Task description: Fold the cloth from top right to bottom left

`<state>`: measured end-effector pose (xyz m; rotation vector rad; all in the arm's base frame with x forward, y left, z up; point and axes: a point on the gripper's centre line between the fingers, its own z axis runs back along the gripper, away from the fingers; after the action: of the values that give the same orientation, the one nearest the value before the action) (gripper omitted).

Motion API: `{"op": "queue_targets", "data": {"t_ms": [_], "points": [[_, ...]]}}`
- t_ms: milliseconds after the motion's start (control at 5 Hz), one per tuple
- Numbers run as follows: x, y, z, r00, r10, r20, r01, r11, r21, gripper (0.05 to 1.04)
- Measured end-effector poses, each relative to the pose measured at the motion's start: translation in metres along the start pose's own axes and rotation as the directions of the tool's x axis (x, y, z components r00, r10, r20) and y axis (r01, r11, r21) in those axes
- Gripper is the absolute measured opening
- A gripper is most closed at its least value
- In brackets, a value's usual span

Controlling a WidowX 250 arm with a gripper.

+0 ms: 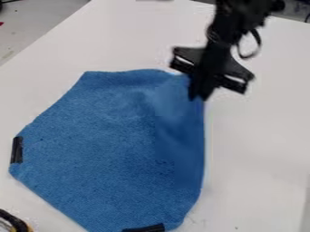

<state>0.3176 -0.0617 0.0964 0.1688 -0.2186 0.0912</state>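
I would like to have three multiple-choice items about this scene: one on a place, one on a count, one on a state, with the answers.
1. Where is the gripper?
A) at the lower left of the cloth
B) at the upper right of the cloth
C) at the middle of the cloth

2. How many black strips are at the cloth's edges?
A) two
B) four
C) none

3. How does the cloth lie?
A) rolled up
B) bunched into a ball
C) mostly spread out

1 B: it meets the upper right corner.
2 A: left strip, bottom strip.
3 C: its broad face shows.
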Motion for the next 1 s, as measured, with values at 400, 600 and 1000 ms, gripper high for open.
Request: {"op": "queue_targets", "data": {"t_ms": [400, 600, 1000], "points": [[-0.056, 0.084, -0.021, 0.98, 0.194, -0.034, -0.196, 0.98, -0.036, 0.071], [-0.087, 0.113, -0.045, 0.965, 0.251, -0.076, -0.256, 0.965, -0.058, 0.209], [-0.139, 0.15, -0.037, 0.931, 0.356, -0.078, -0.358, 0.934, -0.001, 0.77]]}}
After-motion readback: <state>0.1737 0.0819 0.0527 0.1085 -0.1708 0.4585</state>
